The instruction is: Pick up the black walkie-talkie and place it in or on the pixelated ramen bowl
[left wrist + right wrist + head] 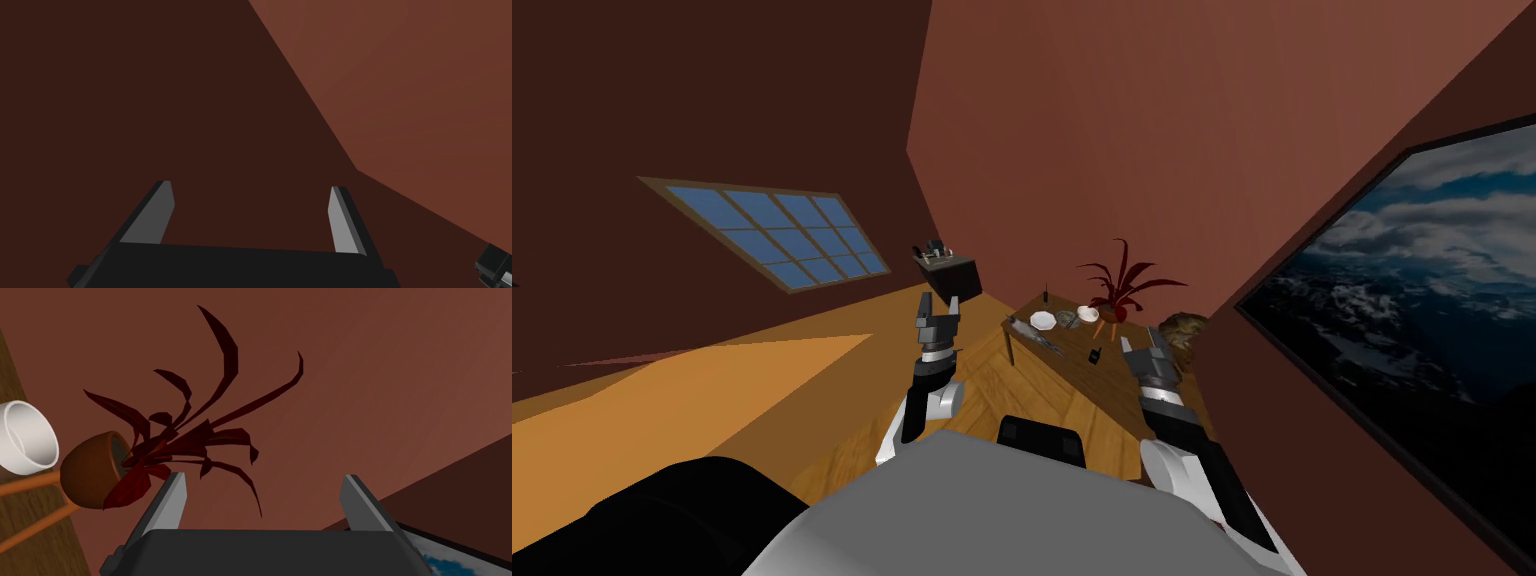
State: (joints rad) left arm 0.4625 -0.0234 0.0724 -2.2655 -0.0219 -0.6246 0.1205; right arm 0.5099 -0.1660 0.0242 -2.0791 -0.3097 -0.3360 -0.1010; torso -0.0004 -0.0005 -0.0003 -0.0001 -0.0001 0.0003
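Observation:
A wooden table [1068, 372] stands ahead of me. A small black device [1093, 355] lies on its near right part, and a thin dark item with an upright antenna [1046, 296] stands at its far end; I cannot tell which is the walkie-talkie. A speckled grey bowl [1067, 318] sits between a white dish [1043, 320] and a white bowl [1088, 314] [25, 438]. My right gripper [1144, 347] [262, 493] hovers open beside the table's right edge, pointing at the plant. My left gripper [939, 310] [250, 200] is raised left of the table, open and empty.
A red-leaved plant [1118, 283] in a brown pot [92, 470] on orange legs stands at the table's far right. A dark cabinet [949, 273] sits in the far corner. A grey elongated item [1044, 342] lies on the table. A large picture [1412, 290] covers the right wall.

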